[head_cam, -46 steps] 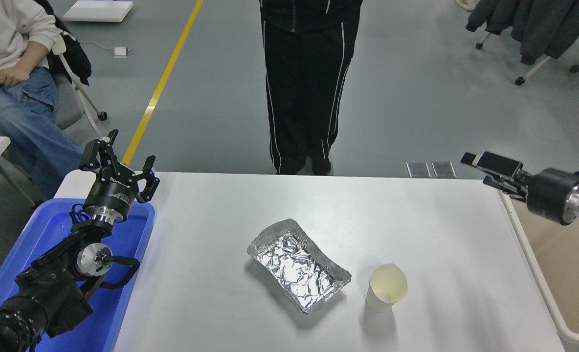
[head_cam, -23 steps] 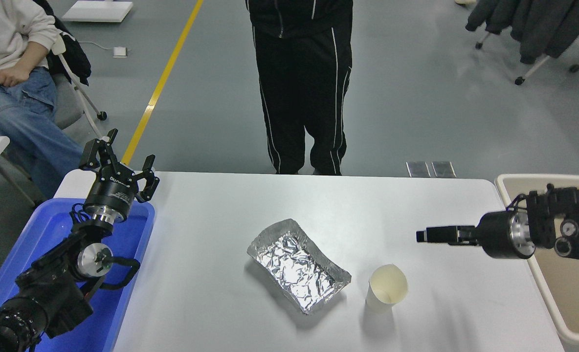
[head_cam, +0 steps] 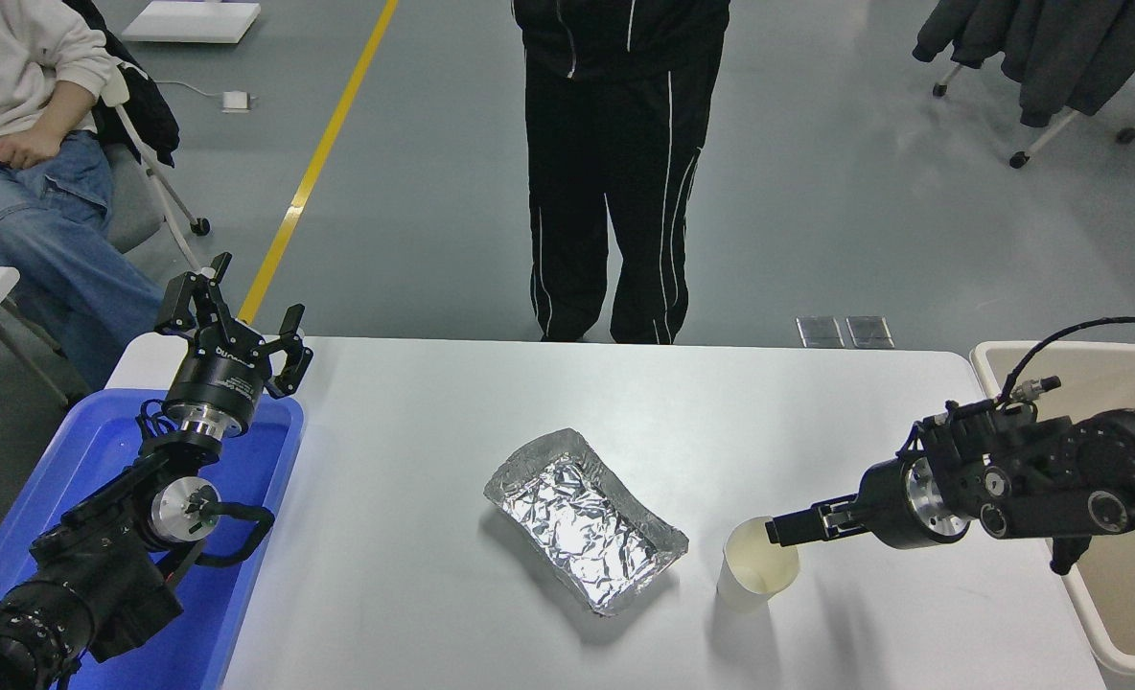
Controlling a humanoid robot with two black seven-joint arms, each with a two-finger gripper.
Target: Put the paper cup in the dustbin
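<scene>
Head view: white table (head_cam: 491, 422) fills the lower frame. Beige dustbin (head_cam: 994, 356) sits off the table's right edge, rim rounded, mostly cut by the frame and partly behind the R arm. Blue plastic tray (head_cam: 98, 450) at the left edge, under the L arm. Person in black track trousers w/ white stripes (head_cam: 615, 172) stands at the far side, centre; a 2nd person in jeans (head_cam: 31, 182) sits at top left. Dark jacket on a wheeled chair (head_cam: 1037, 48), top right.

Left gripper (head_cam: 237, 311) parked over the tray's far end, pointing about level toward the far side, fingers spread, holding nothing.

Right gripper (head_cam: 784, 530) comes in from the right, pointing steeply down, tilted left. Its tip is at the right rim of the paper cup (head_cam: 754, 570), overlapping the mouth; can't tell whether fingers are apart or together, or whether they touch the rim.

Crinkled silver foil tray (head_cam: 582, 522) lies mid-table, angled, just left of the cup, not touching. Cup stands upright on the table, front-right of centre, cream inside visible, well apart from the dustbin.
</scene>
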